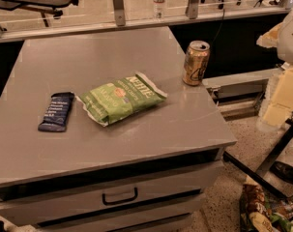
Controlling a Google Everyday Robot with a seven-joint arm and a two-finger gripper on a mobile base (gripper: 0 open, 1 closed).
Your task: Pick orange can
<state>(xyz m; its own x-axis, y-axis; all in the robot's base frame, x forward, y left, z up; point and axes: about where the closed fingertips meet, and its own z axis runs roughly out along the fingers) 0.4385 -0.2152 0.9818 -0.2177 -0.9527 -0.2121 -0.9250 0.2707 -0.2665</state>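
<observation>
The orange can (196, 63) stands upright near the right edge of the grey cabinet top (151, 134), toward the back. It is golden-orange with a silver top rim and dark curved markings. My gripper (277, 105) shows as pale yellow and white parts at the right edge of the camera view. It is off the cabinet, to the right of the can and lower in the view, well apart from it and holding nothing that shows.
A green chip bag (121, 98) lies mid-top, a dark blue snack bar (57, 111) to its left. A clear water bottle (159, 1) stands on the back ledge. Drawers with a handle (120, 196) face front. Snack bags (262, 211) and black bars lie on the floor, right.
</observation>
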